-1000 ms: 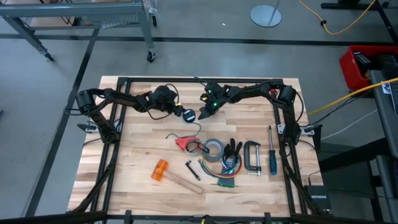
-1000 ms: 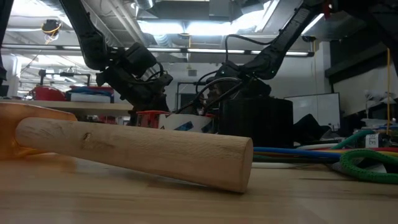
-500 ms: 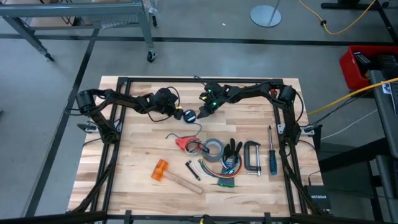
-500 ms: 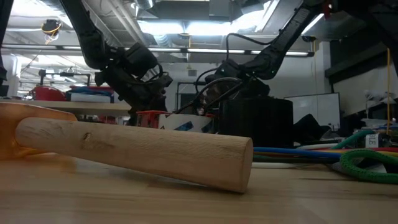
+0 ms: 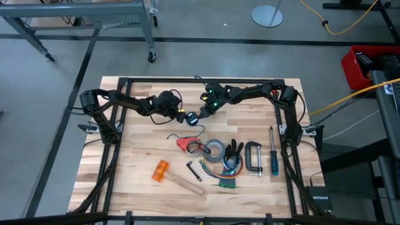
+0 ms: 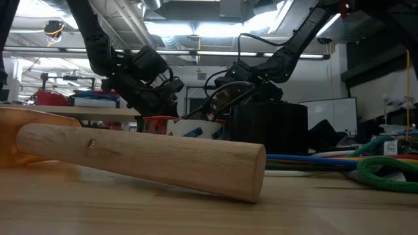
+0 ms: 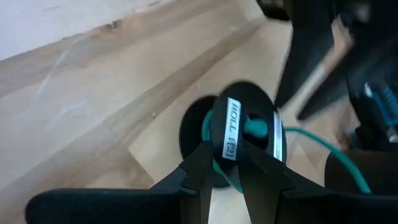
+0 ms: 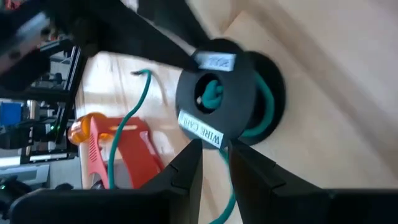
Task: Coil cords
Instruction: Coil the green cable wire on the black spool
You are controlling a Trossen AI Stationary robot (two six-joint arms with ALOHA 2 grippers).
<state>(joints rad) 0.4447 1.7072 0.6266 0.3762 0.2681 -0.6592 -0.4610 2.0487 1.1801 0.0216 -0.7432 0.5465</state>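
Wooden table (image 5: 137, 156): hammer (image 5: 170, 175), tape roll (image 5: 214, 150), clamp (image 5: 253, 157), screwdriver (image 5: 273, 158).

What we could not make out

In the low view the hammer handle (image 6: 140, 158) hid the table's middle from us; its head was cut off at the edge.

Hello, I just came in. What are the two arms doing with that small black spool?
Both arms meet at the far middle of the table. The left gripper pinches the rim of a black spool of green wire, and the right gripper is just beside it. The wire's loose end trails toward the red tool.
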